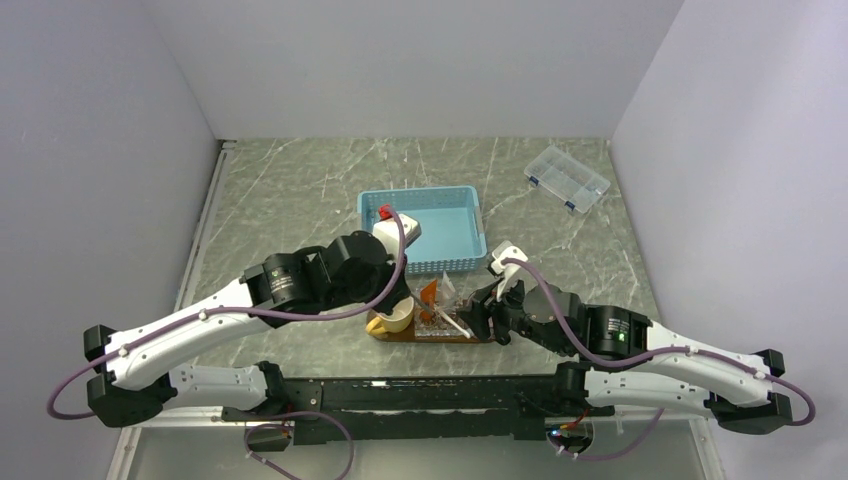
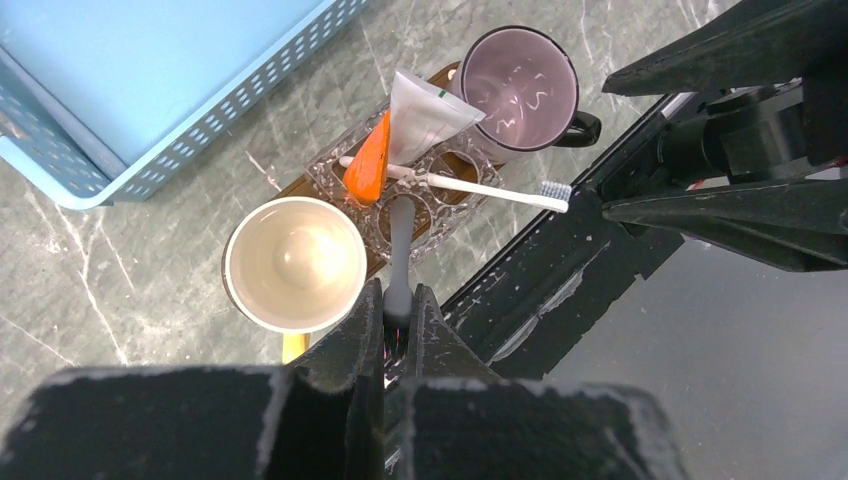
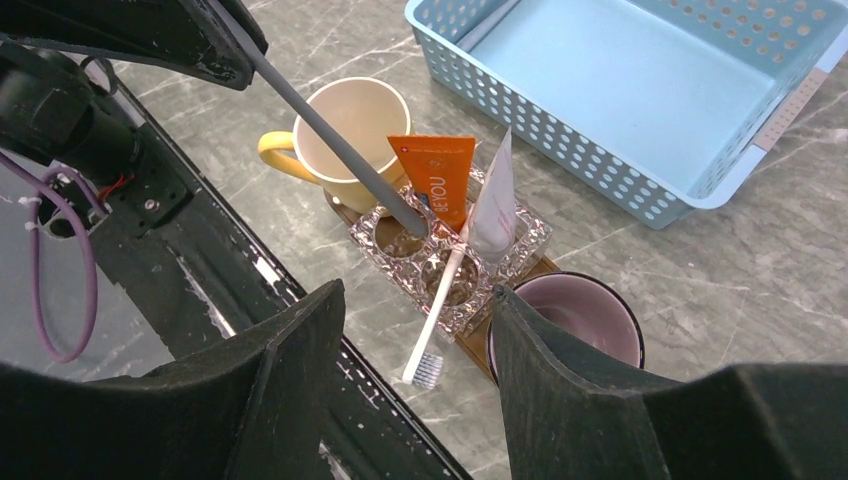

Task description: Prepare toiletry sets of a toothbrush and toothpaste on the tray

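Note:
My left gripper (image 2: 399,303) is shut on the upper end of the grey toothbrush (image 2: 399,235). The brush slants down, and its lower end (image 3: 412,224) is just over a hole of the clear glass holder (image 3: 520,245). The holder stands on the brown wooden tray (image 2: 300,186). An orange toothpaste (image 3: 435,175) and a white toothpaste (image 3: 495,205) stand upright in it. The white toothbrush (image 3: 440,295) lies across the holder, its bristles hanging over the near edge. My right gripper (image 3: 418,290) hovers open above that brush, holding nothing.
On the tray a cream cup (image 2: 295,262) sits at one end and a purple cup (image 2: 520,88) at the other. The blue slatted basket (image 1: 425,228) lies just behind the tray. A clear compartment box (image 1: 567,178) rests far back on the right. The black base rail (image 3: 230,260) runs along the near side.

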{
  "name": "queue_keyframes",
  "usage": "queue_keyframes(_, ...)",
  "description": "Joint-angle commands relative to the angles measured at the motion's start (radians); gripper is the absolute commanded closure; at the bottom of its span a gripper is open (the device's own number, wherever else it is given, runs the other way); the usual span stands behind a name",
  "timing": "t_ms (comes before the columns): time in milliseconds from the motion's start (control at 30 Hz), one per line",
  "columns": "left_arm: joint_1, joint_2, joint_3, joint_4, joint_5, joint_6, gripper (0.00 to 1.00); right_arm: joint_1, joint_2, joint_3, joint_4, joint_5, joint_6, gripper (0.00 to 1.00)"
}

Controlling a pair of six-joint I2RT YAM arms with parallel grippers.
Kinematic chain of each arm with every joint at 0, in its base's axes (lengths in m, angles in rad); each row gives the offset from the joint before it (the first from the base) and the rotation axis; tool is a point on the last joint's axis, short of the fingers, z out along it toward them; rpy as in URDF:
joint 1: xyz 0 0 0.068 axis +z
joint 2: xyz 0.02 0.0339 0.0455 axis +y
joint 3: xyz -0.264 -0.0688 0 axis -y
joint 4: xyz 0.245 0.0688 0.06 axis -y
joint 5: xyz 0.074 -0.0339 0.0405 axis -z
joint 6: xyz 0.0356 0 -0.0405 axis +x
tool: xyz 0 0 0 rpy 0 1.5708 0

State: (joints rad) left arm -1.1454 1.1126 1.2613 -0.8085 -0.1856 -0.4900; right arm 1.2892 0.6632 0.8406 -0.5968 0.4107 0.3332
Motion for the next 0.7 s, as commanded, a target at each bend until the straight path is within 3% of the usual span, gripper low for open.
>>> queue_keyframes(0,-0.007,0.001,-0.009,0.066,0.020,0.006,1.00,0.005,-0.001,0.000,0.033,0.010,0.008,0.42)
queue_keyframes(667,-0.028,0.038,-0.072,0.115,0.019,-0.002,1.00,0.004,-0.002,-0.022,0.039,0.013,0.013,0.41)
